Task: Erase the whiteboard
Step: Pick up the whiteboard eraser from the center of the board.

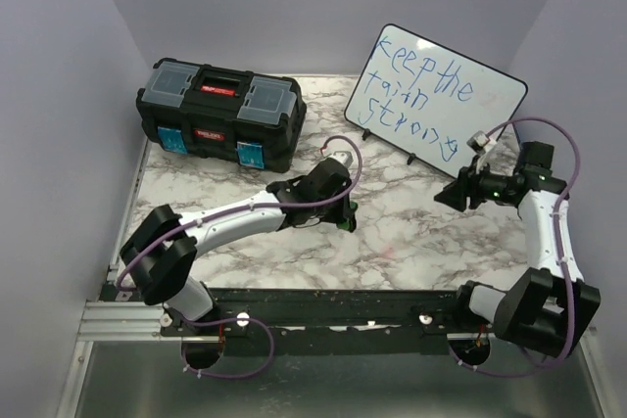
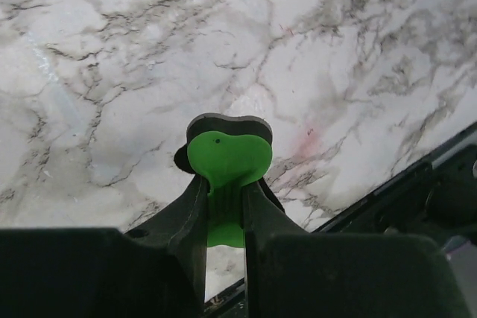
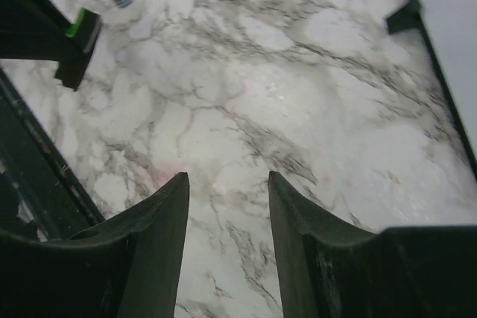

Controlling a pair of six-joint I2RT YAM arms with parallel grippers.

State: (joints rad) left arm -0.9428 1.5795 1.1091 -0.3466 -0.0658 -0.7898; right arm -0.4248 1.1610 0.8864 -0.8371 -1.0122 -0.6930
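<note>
The whiteboard (image 1: 436, 95) stands tilted at the back right of the marble table, with blue handwriting on it; its black rim and one foot (image 3: 406, 16) show at the top right of the right wrist view. My left gripper (image 1: 343, 210) (image 2: 223, 184) is low over the table's middle, shut on a green eraser (image 2: 227, 158) with a black pad (image 3: 78, 46). My right gripper (image 1: 453, 195) (image 3: 227, 180) hovers in front of the board's lower right corner, open, with only marble between its fingers.
A black toolbox (image 1: 220, 115) with blue latches sits at the back left. Purple walls close in the table (image 1: 392, 232) on three sides. A black rail (image 1: 323, 305) (image 3: 37, 176) runs along the near edge.
</note>
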